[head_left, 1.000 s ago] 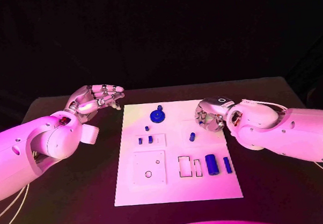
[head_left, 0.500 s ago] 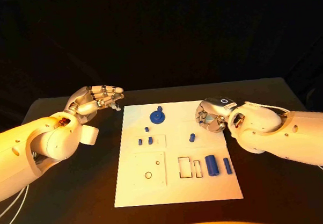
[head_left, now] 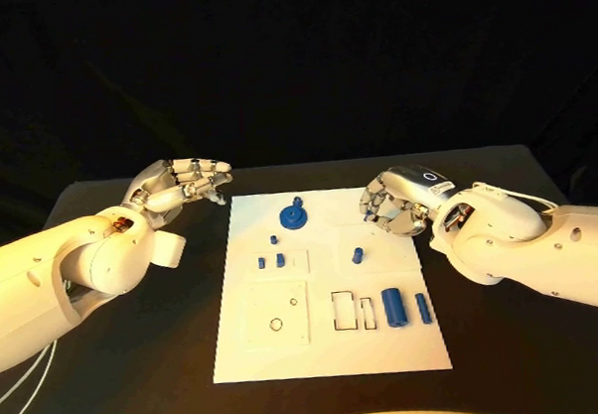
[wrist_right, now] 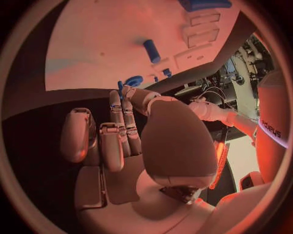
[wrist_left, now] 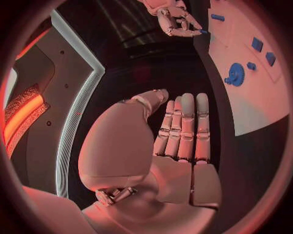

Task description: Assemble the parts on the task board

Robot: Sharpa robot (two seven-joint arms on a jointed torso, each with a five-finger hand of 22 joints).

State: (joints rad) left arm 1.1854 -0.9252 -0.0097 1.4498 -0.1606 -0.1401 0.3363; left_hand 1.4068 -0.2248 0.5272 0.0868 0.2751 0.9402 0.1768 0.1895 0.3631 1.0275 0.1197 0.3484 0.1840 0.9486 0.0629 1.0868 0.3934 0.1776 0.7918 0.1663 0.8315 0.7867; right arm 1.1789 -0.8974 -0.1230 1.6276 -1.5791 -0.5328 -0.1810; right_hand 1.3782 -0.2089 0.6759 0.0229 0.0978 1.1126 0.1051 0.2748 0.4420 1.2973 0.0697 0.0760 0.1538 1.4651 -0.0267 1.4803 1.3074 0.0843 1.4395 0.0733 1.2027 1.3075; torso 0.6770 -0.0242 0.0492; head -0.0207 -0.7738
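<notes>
Spanning the frame, the matte black table (head_left: 145, 383) sits before a dark backdrop. The silver left hand (head_left: 179, 187) hovers off the white rectangular task board (head_left: 329, 349), fingers loosely curled, empty. Small blue parts (head_left: 393, 306) rest on it. The silver right hand (head_left: 393, 204) curls around a small blue part over the board's right edge.

We've got a black table (head_left: 144, 373) here with the white board (head_left: 336, 348) lying flat in the middle of it, long side running away from us. The board sits square to the table, dark surface showing on both sides and in front. The table's far edge shows just past the board's far end.
</notes>
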